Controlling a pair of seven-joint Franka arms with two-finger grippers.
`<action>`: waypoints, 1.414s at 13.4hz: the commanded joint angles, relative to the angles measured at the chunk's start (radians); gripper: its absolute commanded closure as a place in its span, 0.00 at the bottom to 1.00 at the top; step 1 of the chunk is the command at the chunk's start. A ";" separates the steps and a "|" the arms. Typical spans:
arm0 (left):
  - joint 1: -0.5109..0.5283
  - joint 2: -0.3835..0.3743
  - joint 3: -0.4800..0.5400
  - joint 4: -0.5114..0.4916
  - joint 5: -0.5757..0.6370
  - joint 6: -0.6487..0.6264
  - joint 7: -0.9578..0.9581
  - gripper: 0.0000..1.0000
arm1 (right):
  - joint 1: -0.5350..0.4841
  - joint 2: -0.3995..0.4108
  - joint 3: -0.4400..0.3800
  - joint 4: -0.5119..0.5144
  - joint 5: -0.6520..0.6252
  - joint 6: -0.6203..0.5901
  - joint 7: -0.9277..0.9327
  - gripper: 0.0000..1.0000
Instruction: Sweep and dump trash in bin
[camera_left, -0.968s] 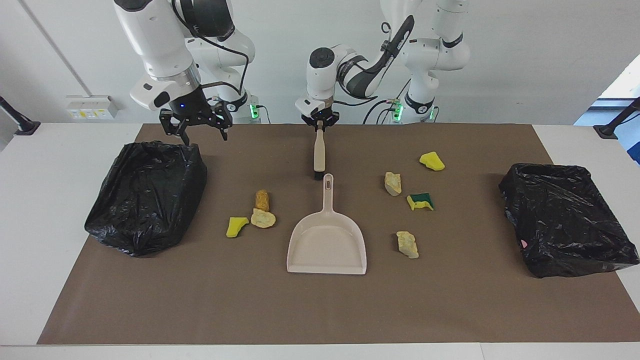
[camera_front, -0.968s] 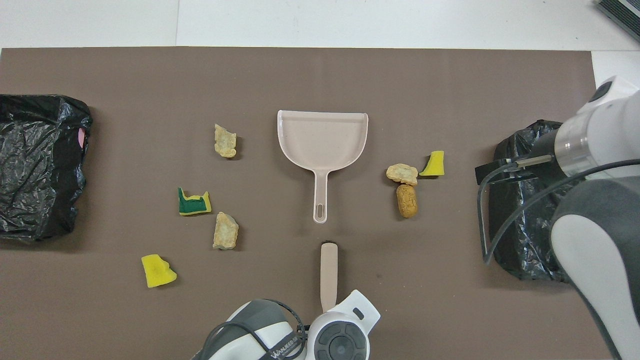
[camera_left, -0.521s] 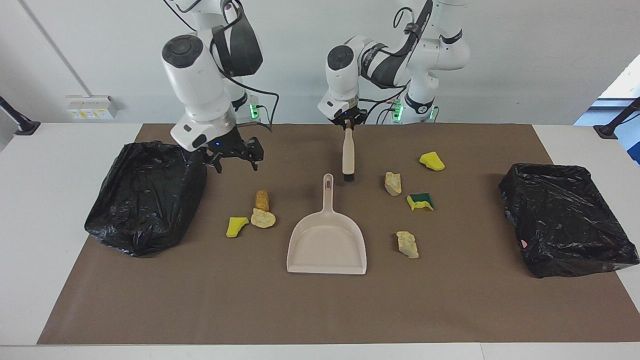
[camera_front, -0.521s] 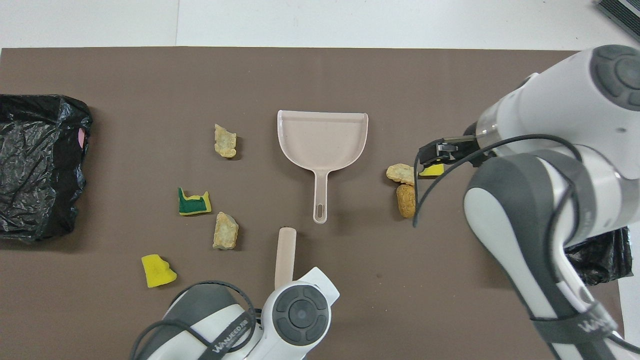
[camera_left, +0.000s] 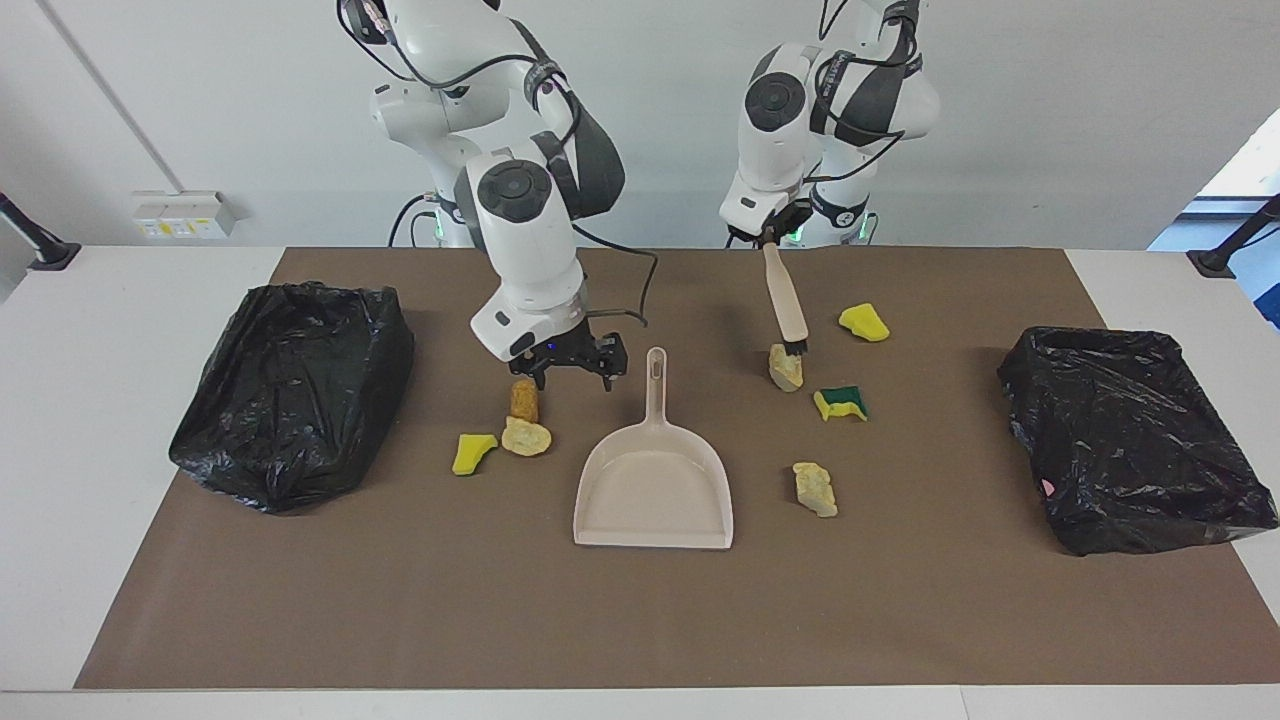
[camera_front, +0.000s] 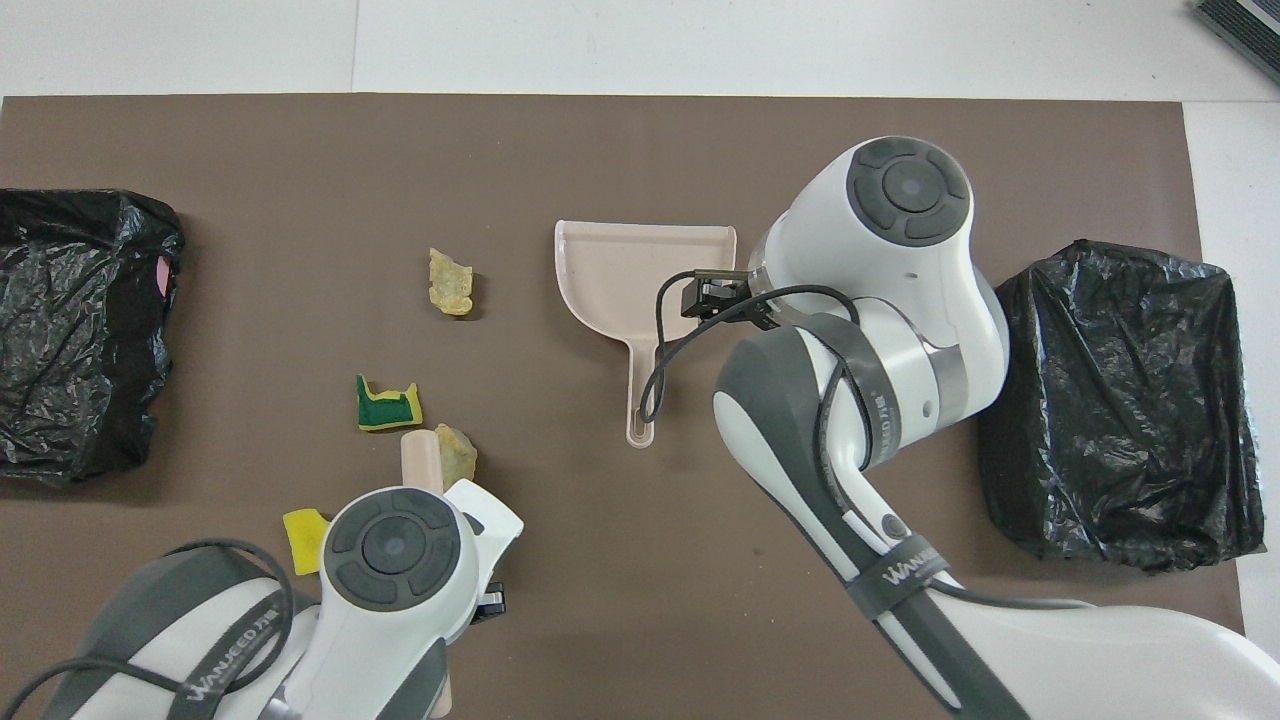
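**Brush above foam chunk, right hand over dustpan edge**

Left hand (camera_left: 768, 240) pinches the beige plastic brush (camera_left: 786, 303), bristles in the air above a pale foam chunk (camera_left: 785, 367) toward the left arm's end of the desk. Right hand (camera_left: 570, 372), fingers spread, hangs over the edge of the beige plastic dustpan (camera_left: 655, 480). Other scraps lie scattered on the brown mat (camera_left: 900, 610).

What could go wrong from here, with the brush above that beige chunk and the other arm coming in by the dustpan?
1. The brush, held by the left gripper, has its bristles in the air above a beige chunk; a hard stroke could flick it past the dustpan.
2. The right gripper, jaws open, hangs over the dustpan's edge; descending, it could knock or shift the pan.
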 joint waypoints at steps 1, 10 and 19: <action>0.059 -0.024 0.043 -0.041 0.058 0.016 0.003 1.00 | 0.045 0.094 0.004 0.076 0.054 0.032 0.106 0.00; 0.076 -0.208 0.241 -0.308 0.129 0.044 -0.014 1.00 | 0.124 0.134 0.005 0.006 0.063 0.072 0.118 0.00; 0.036 -0.230 0.229 -0.400 0.103 0.094 -0.262 1.00 | 0.127 0.105 0.005 -0.043 0.064 0.047 0.097 1.00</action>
